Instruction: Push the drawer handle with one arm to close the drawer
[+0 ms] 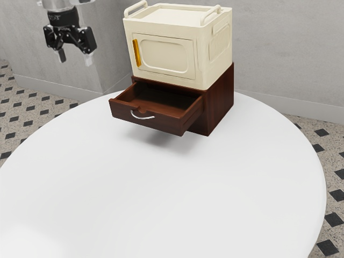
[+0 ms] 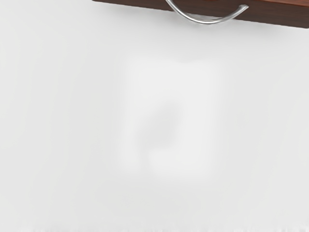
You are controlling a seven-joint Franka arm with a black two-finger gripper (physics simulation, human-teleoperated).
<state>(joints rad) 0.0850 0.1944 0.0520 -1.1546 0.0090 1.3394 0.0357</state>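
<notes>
**Drawer out, hand wide and ready for a straight push**

Closest to us is our hand (image 1: 75, 57), up in the air at the exterior view's left, fingers spread wide with nothing between them. Narrowing them first would, we think, give a firmer, blunter pusher, less apt to snag. Next comes the curved metal handle (image 2: 207, 22), well apart from us. We should come down to its height, meet it squarely, and push level along the drawer's own line; pressing downward or off to one side could make it bind. Beyond the handle, the drawer (image 1: 166, 124) stands well out of the dark wooden cabinet (image 1: 219, 105), so the whole closing stroke looks left to do, best done slowly until the front sits flush.

The wrist view gives us the handle's bow standing out from the drawer's front, over the white table (image 1: 161, 199). The exterior view adds the drawer's hollow inside, the cabinet behind, the cream box (image 1: 164, 56) on top, and the grey wall (image 1: 290, 48) farthest off.
</notes>
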